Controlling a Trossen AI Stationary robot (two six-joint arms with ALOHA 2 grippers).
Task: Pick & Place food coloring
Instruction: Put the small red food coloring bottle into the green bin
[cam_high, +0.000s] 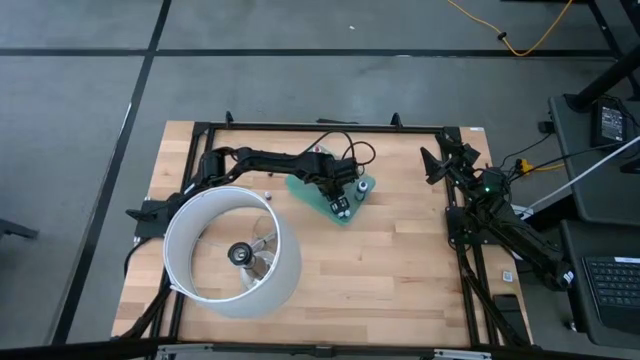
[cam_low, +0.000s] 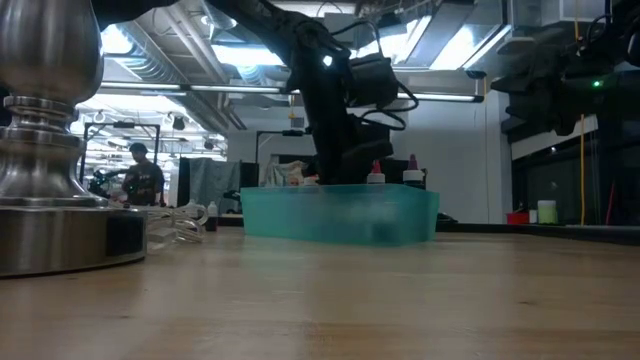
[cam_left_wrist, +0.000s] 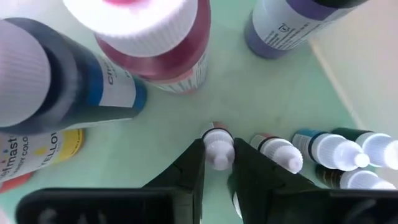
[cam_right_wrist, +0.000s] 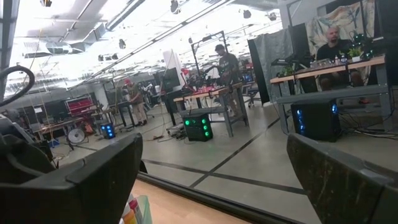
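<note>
A teal tray (cam_high: 348, 207) sits at the table's far middle and holds the food coloring: big red (cam_left_wrist: 155, 43), dark blue (cam_left_wrist: 68, 81), purple (cam_left_wrist: 292, 25) and yellow (cam_left_wrist: 43, 149) bottles, and several tiny white-capped ones (cam_left_wrist: 329, 151). My left gripper (cam_high: 335, 190) reaches down into the tray (cam_low: 340, 215) and is shut on one tiny bottle (cam_left_wrist: 219, 149). My right gripper (cam_high: 435, 160) waits open at the table's far right, pointing out into the room (cam_right_wrist: 211, 180). My left gripper pinches a tiny bottle's white cap (cam_left_wrist: 219, 155) between its two fingers (cam_left_wrist: 189, 171), coming steeply from above. The bottle stands upright with its nozzle toward the camera. Its body and base are hidden under the cap and fingers, so I cannot tell whether it rests on the tray floor.
A big white ring lamp (cam_high: 232, 250) on a metal base (cam_low: 50, 150) stands at the near left, close to the left arm. The other tiny bottles (cam_left_wrist: 280, 152) crowd right beside the held one. Bare wood lies near and right of the tray.
</note>
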